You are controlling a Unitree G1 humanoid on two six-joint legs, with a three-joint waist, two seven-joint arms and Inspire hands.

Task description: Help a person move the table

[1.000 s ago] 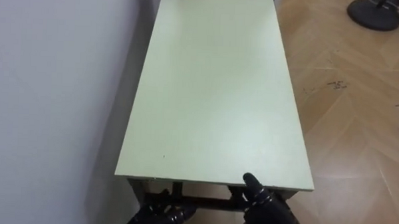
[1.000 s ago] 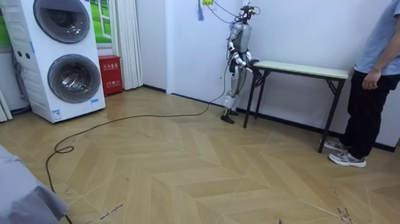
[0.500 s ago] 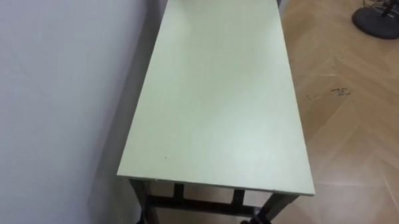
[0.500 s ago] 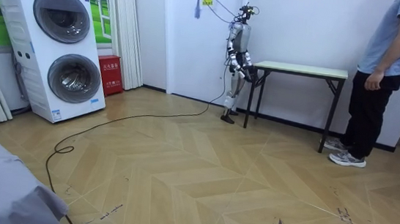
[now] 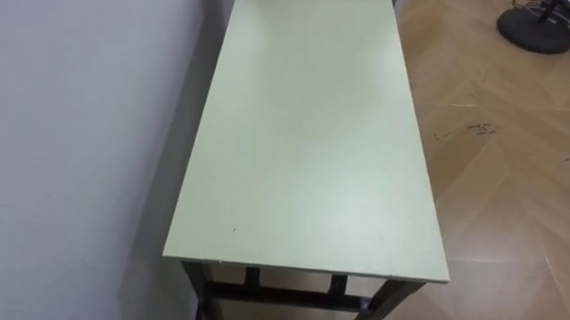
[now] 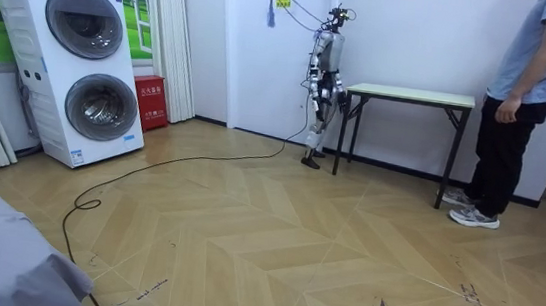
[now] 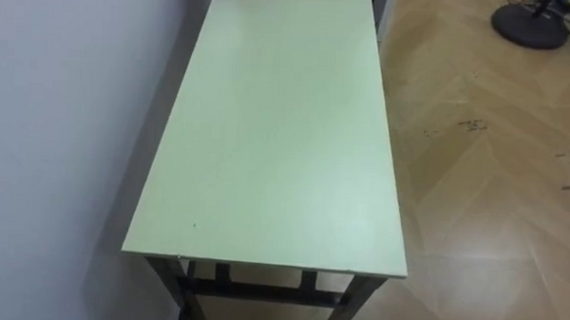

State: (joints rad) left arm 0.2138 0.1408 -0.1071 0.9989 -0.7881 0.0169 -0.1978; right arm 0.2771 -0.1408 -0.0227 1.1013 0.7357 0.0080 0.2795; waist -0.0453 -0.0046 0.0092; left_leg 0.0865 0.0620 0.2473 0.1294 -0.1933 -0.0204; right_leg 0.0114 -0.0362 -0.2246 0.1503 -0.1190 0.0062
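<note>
The tabletop (image 5: 310, 132) runs lengthways straight ahead of the robot, its left edge along the wall (image 5: 68, 124) and its short end nearest. The room view adds the person (image 6: 519, 106) standing at the far end, and the robot's hands (image 6: 336, 98) low beside the near end, too small to tell whether they are clamped.

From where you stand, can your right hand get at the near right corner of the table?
Probably yes: the robot stands at the table's near end, with its right hand low beside it. The wall runs only along the table's left side, so the right corner looks free.
</note>
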